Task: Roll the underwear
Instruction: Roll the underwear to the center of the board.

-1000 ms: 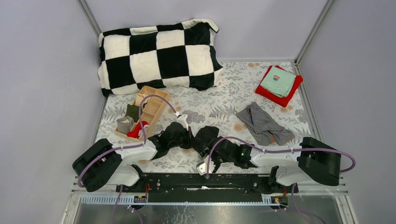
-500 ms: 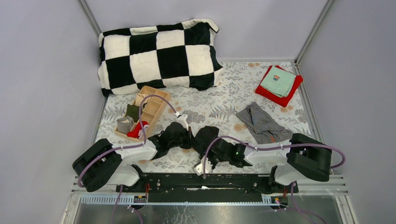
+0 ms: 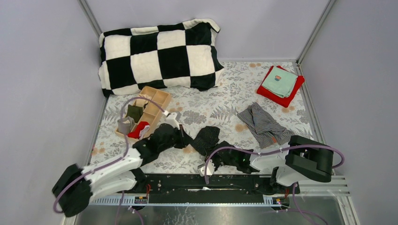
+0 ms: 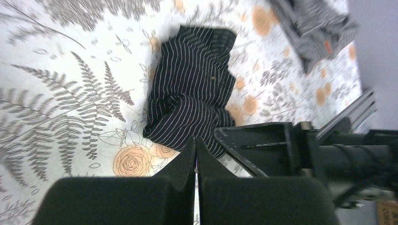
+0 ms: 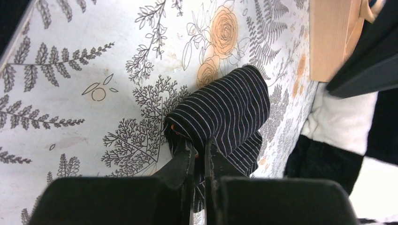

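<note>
Now the black pinstriped boxer shorts (image 3: 206,139) lie bunched mid-tabletop (image 3: 225,89), with their five-o'clock edge pinched in the right jaws. The left jaws, clenched on nothing, hover at their nine o'clock. The grey striped boxers (image 3: 264,124) lie apart at three o'clock.

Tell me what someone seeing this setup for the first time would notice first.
The big black-and-white checkered pillow at the back left stands out first. Near the front middle, the right hand is pinched shut on the black pinstriped underwear. In the far right corner, a red cloth lies with a teal cloth on top.
</note>
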Robot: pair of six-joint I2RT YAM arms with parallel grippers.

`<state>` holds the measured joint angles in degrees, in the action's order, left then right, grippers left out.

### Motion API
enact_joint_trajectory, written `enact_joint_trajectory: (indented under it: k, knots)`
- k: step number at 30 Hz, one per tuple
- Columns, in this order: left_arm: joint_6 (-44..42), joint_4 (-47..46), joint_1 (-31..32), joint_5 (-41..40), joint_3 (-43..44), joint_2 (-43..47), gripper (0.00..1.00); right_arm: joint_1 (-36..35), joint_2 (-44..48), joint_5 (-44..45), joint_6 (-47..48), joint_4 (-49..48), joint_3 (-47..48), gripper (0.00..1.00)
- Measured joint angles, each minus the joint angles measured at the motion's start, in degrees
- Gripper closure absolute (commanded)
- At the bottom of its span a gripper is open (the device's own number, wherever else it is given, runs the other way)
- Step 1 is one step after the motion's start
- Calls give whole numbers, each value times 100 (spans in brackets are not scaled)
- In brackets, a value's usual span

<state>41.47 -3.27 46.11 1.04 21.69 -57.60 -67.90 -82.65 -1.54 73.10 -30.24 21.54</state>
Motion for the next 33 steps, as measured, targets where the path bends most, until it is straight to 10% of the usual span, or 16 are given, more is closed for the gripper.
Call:
enact_joint_trajectory:
  k: [9, 33]
  knots:
    - [170, 1333, 0, -968, 549, 1759, 100, -28, -83, 81, -1443, -1480, -525, 100]
    - [125, 1762, 0, -822, 608, 1132, 100, -234, -1902, 975, -5327, -5665, -1322, 99]
